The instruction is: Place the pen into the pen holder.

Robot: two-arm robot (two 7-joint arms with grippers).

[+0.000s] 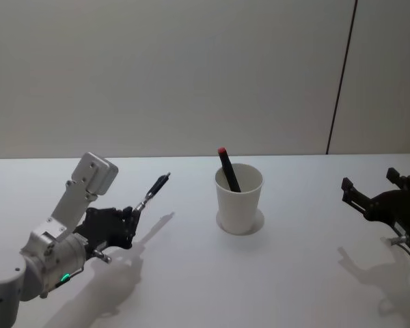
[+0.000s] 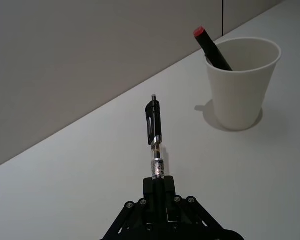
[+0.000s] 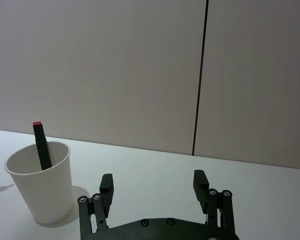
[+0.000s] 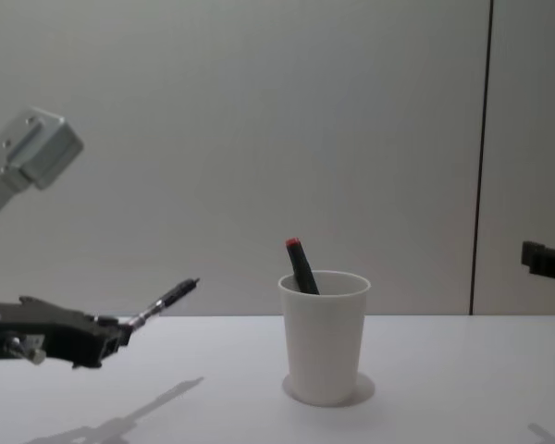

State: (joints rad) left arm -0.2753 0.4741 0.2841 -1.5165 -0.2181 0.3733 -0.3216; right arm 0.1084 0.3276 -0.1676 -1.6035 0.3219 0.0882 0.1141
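My left gripper (image 1: 133,210) is shut on the lower end of a black pen (image 1: 154,191), holding it tilted above the table with its clip end pointing up toward the white paper cup pen holder (image 1: 239,201). In the left wrist view the pen (image 2: 155,135) sticks out from between the jaws, well short of the pen holder (image 2: 240,85). The chest view shows the pen (image 4: 166,301) left of the holder (image 4: 324,338) and clear of the table. My right gripper (image 1: 370,181) hovers open to the right of the holder, and its wrist view shows nothing between the fingers (image 3: 106,185).
A black marker with a red end (image 1: 227,169) leans inside the holder and pokes above its rim. The white table (image 1: 294,273) stretches on all sides. A grey wall with a dark vertical seam (image 1: 342,75) stands behind.
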